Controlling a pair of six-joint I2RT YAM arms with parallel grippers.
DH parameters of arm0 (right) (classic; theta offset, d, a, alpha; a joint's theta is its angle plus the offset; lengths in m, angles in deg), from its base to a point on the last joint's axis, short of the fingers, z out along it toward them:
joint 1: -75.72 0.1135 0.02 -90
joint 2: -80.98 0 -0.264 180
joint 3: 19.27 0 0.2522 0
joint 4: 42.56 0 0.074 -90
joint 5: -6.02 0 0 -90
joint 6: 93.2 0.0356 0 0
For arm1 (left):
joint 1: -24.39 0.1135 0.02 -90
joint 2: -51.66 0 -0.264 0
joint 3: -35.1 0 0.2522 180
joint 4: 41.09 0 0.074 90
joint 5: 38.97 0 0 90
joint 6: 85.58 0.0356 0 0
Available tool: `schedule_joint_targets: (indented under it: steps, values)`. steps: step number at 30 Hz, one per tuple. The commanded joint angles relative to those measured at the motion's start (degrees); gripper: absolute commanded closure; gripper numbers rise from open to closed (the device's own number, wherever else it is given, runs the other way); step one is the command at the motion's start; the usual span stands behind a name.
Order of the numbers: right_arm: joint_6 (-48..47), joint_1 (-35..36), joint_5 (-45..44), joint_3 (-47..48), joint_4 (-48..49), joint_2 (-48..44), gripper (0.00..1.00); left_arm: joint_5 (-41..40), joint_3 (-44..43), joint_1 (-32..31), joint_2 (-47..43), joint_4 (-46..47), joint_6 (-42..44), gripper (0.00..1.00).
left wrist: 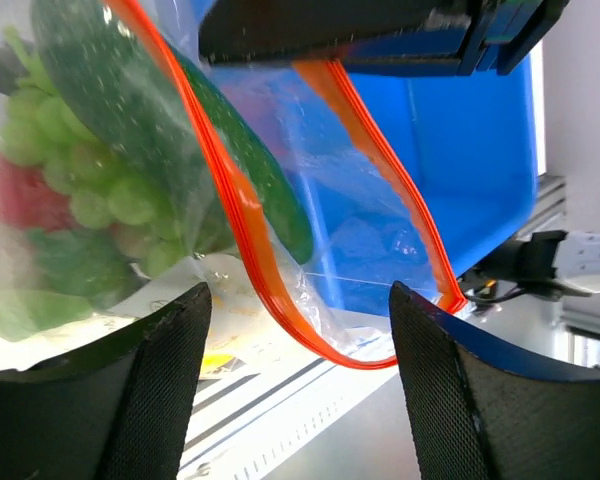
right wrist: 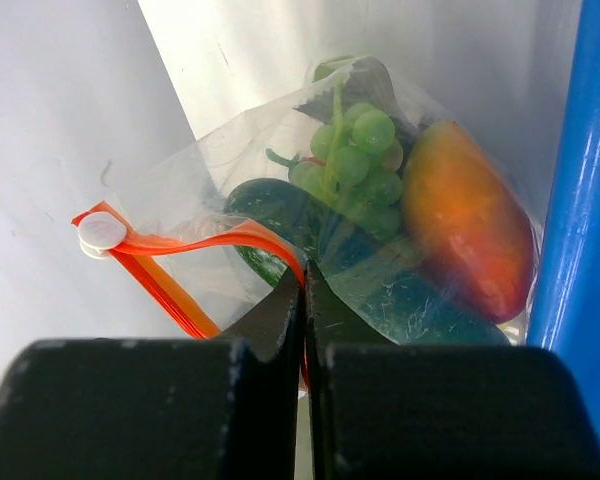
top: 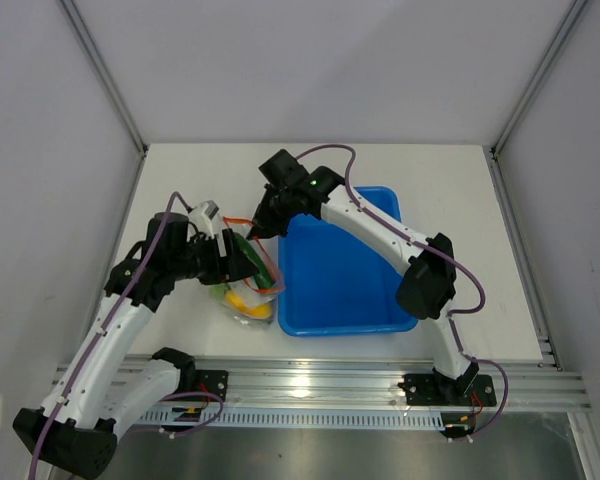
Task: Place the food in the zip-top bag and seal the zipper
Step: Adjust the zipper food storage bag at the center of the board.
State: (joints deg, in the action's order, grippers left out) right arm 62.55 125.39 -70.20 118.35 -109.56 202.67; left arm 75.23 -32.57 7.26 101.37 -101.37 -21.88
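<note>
The clear zip-top bag (top: 252, 300) hangs between my two grippers, left of the blue tub. Through it show green grapes (right wrist: 355, 150), an orange-yellow fruit (right wrist: 465, 230) and a long green vegetable (left wrist: 180, 130). Its red-orange zipper (right wrist: 180, 243) gapes in a loop (left wrist: 245, 215). My right gripper (right wrist: 303, 285) is shut on the zipper strip and holds the bag's mouth up (top: 261, 227). My left gripper (left wrist: 298, 330) is open, its black fingers (left wrist: 170, 360) on either side of the loop's low end, not touching it. A white slider (right wrist: 102, 232) sits at one end of the zipper.
The blue tub (top: 340, 280) stands just right of the bag, with its wall close behind the bag (left wrist: 470, 150). The aluminium rail (top: 360, 385) runs along the table's near edge. White walls close in the table at the left, back and right.
</note>
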Motion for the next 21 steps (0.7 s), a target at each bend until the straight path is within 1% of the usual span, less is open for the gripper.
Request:
schedule_joint_targets:
  steps: [1,3,6,7,8,15,18,21]
  values:
    - [2.80,0.08,-2.44,1.04,1.46,-3.21,1.00,2.95,2.14,-0.19,-1.98,5.38,-7.87,0.25]
    - [2.62,0.25,-3.76,1.48,0.59,-2.86,1.00,3.56,2.49,-0.28,-2.60,6.96,-10.16,0.22]
    - [2.62,0.43,-4.90,1.30,-0.47,-2.86,1.00,1.99,1.36,-0.63,-1.90,7.06,-11.66,0.18]
    - [2.62,0.60,-5.16,1.22,-0.64,-2.77,1.00,1.81,0.74,-0.72,-1.38,6.54,-12.10,0.13]
    - [2.71,0.60,-5.78,1.30,-1.08,-2.86,1.00,1.46,-0.05,-0.80,-0.85,6.36,-13.32,0.01]
    - [3.15,1.22,-8.50,1.57,-2.22,-2.60,1.00,-2.05,-3.30,-5.89,3.98,7.59,-17.37,0.01]
    - [3.33,1.48,-9.38,1.74,-2.58,-2.95,1.00,-2.67,-3.83,-7.21,5.39,8.37,-19.04,0.01]
    - [3.50,1.66,-10.26,2.36,-3.28,-2.95,1.00,-5.30,-5.84,-8.27,6.27,7.42,-19.92,0.01]
